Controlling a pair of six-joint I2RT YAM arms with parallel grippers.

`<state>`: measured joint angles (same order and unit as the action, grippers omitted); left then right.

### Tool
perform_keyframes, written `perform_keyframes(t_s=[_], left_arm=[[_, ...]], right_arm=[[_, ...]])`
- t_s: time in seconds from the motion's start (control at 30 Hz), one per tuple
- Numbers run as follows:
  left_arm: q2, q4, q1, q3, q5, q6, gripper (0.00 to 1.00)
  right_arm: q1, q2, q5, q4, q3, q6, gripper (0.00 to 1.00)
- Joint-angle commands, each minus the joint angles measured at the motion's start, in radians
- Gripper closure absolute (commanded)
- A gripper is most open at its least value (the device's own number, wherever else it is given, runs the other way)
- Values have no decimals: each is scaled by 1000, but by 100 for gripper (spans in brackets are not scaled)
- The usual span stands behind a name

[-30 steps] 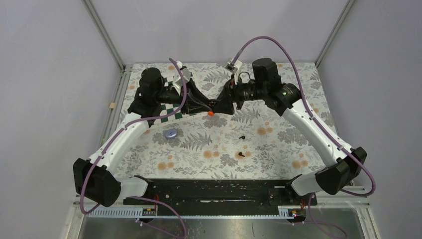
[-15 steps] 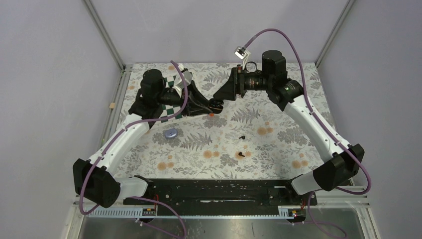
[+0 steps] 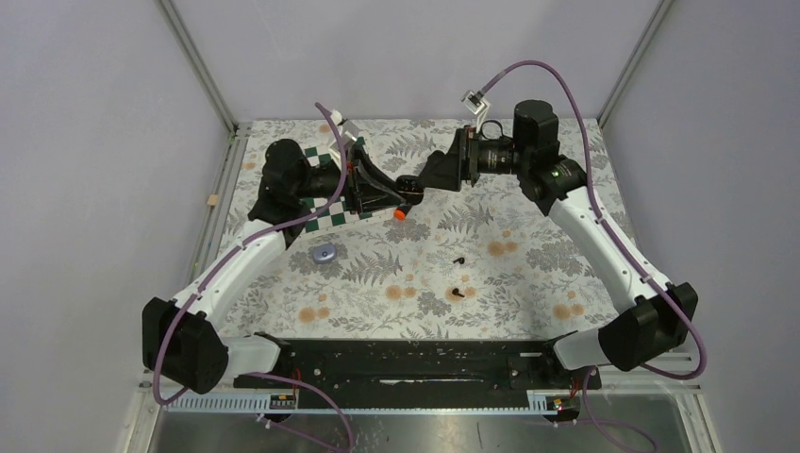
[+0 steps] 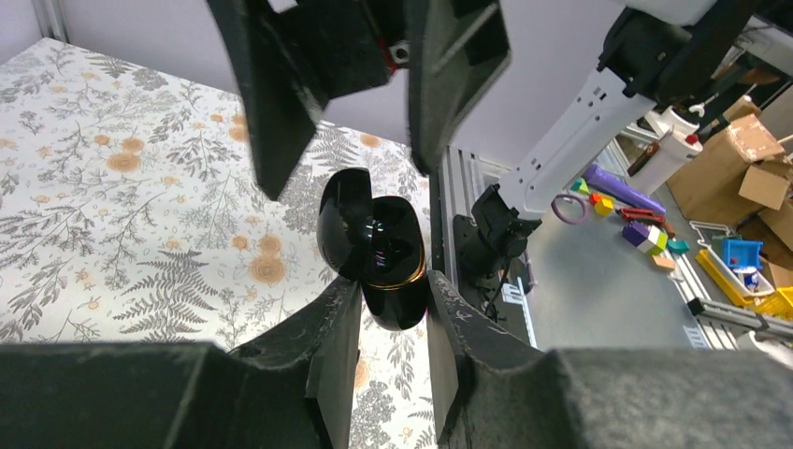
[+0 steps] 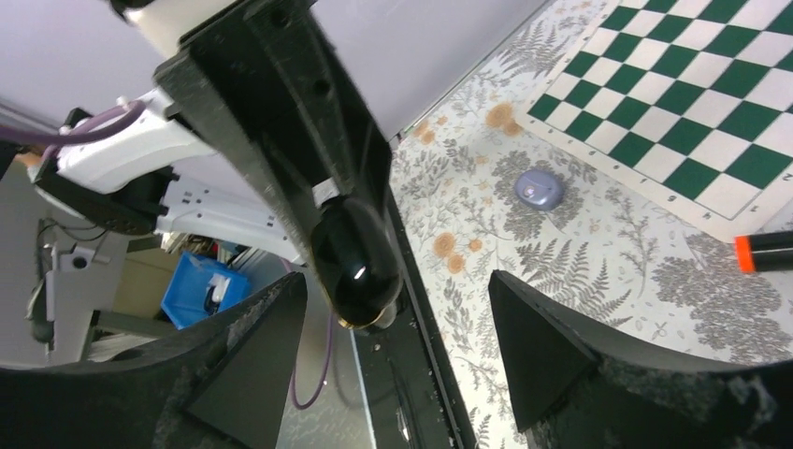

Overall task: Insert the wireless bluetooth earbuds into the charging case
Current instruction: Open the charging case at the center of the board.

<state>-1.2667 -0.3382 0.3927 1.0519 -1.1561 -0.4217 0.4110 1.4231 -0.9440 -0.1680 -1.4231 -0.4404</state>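
My left gripper (image 3: pixel 394 192) is shut on a glossy black charging case (image 4: pixel 379 245) with a gold rim. It holds the case above the table with the lid hinged open. The case also shows in the top view (image 3: pixel 408 185) and in the right wrist view (image 5: pixel 356 258). My right gripper (image 3: pixel 426 176) is open and empty, facing the case from just beyond it, jaws wide apart (image 5: pixel 397 285). Two tiny black earbuds (image 3: pixel 458 260) (image 3: pixel 458 292) lie on the floral table nearer the arm bases. No pale purple earbuds show.
A small round pale purple object (image 3: pixel 324 253) lies on the table left of centre, also in the right wrist view (image 5: pixel 540 190). A black marker with an orange cap (image 3: pixel 399 214) lies below the grippers. A green-and-white checkerboard (image 3: pixel 332 215) lies under the left arm.
My right gripper has pulled back from the case, toward the far right, and stands open. My left gripper has kept hold of the case and shifted it slightly away from the bases.
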Motion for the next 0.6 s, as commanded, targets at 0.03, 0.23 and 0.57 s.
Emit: perform_keyframes(t_s=[0.03,0.23,0.57], left_arm=[[-22,-166,-8,35,43,-139,100],[-37,-190,-15,58,61,-177,100],[-52,-227,-26,73,97,-227,100]], right_arm=[[-1,-52,-97,71,39,-27,25],[0,-18,-148,145,33,-58,36],[0,19,-164,203,15,-98,43]])
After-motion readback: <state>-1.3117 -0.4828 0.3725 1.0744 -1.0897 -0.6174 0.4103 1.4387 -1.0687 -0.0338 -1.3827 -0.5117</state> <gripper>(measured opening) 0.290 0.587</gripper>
